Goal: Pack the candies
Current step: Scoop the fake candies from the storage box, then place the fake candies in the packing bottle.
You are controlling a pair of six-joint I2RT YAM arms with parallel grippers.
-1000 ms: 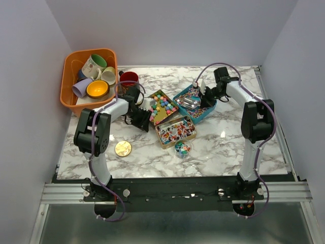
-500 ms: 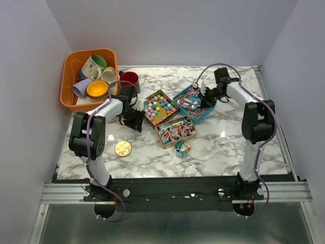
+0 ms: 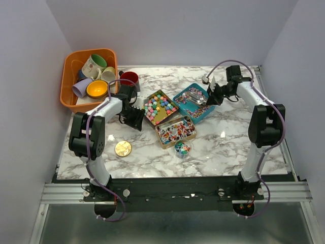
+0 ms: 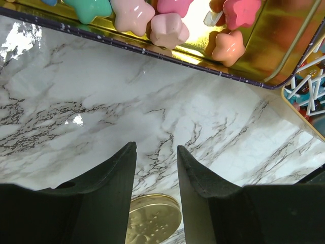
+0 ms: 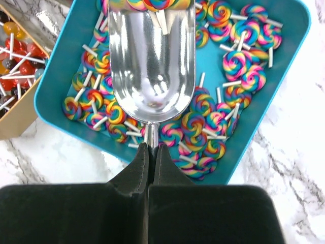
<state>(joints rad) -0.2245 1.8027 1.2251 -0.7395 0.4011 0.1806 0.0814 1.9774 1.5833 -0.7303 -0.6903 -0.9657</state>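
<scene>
The candies lie in three open tins: pastel star pieces (image 3: pixel 158 105) (image 4: pixel 170 28) in a gold tin (image 4: pixel 264 46), rainbow swirl lollipops (image 5: pixel 238 66) in a blue tin (image 3: pixel 205 116) (image 5: pixel 284 76), and dark mixed pieces (image 3: pixel 175 129) in the nearest tin. A small round jar (image 3: pixel 183 148) in front of them holds more candies. My right gripper (image 3: pixel 212 94) (image 5: pixel 151 147) is shut on the handle of a metal scoop (image 3: pixel 195 96) (image 5: pixel 152 61) held over the blue tin, with a few lollipops at its far end. Beside the gold tin my left gripper (image 3: pixel 136 118) (image 4: pixel 156 147) stands open over bare marble, holding nothing.
A flat gold lid (image 3: pixel 123 148) (image 4: pixel 152 218) lies on the marble near the left arm. An orange basket (image 3: pixel 68 76) of mugs stands at the back left, with a red mug (image 3: pixel 129 79) beside it. White walls close in on both sides.
My right arm has drawn back to the right, taking the scoop with it above the blue tin. The left gripper slid slightly left from the gold tin, then stayed still.
</scene>
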